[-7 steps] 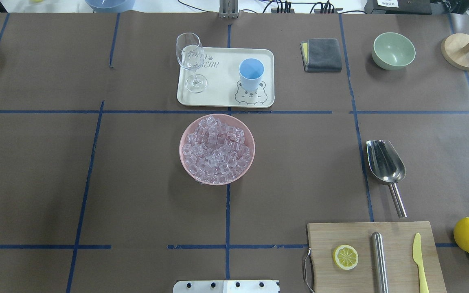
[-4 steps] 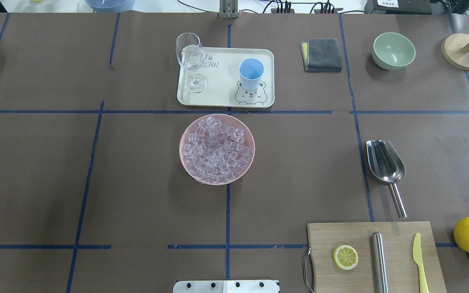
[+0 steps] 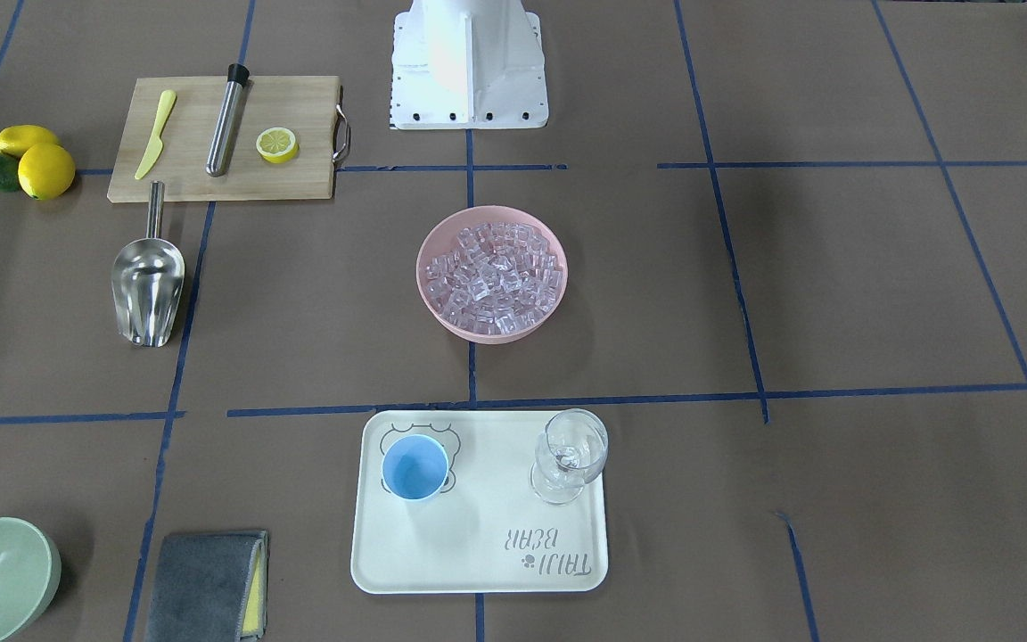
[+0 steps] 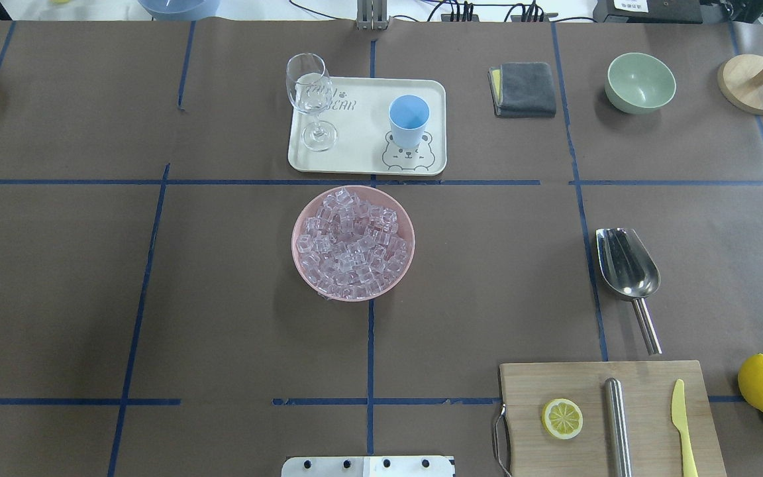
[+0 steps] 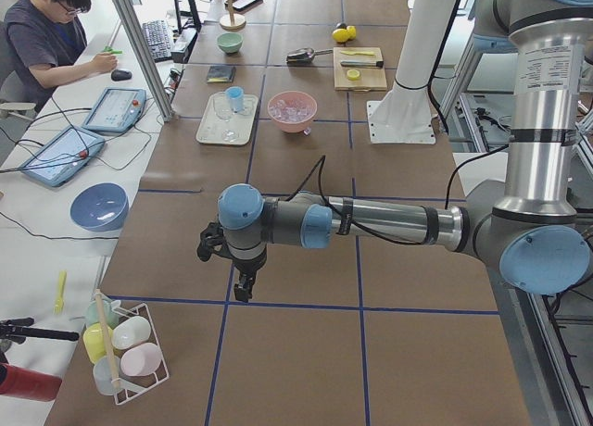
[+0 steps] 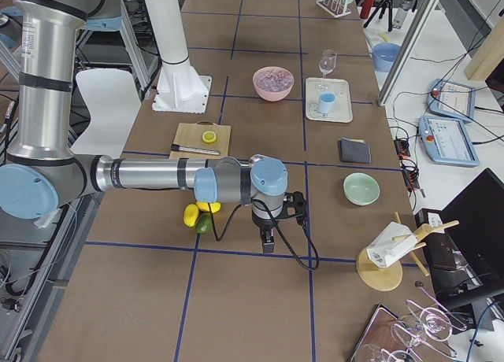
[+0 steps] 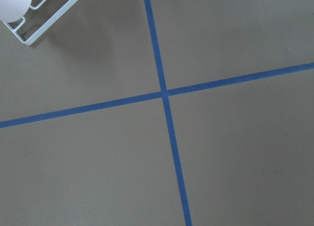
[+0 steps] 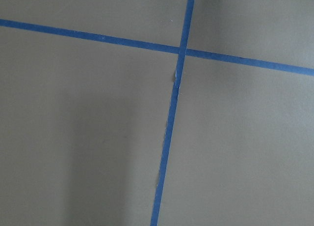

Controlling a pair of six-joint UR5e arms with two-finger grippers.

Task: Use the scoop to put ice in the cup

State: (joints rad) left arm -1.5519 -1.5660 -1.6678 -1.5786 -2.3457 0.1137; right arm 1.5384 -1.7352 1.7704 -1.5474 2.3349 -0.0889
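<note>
Brown table point(image 4: 222, 278) — scoop point(image 4: 625, 262) lies well apart from ice point(image 4: 353, 245); left gripper point(image 5: 243, 289), right gripper point(image 6: 267, 241) — cannot tell whether clenched

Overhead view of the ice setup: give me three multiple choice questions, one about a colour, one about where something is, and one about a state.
1. The bowl holding the ice is: A green; B pink; C white.
2. The scoop lies: A in the bowl; B on the table beside the cutting board; C on the floor.
3. The cup is: A tipped over; B full of ice; C upright and empty.
B, its wall shows pink. B, it rests on the table, handle toward the board. C, only blue shows inside it.
</note>
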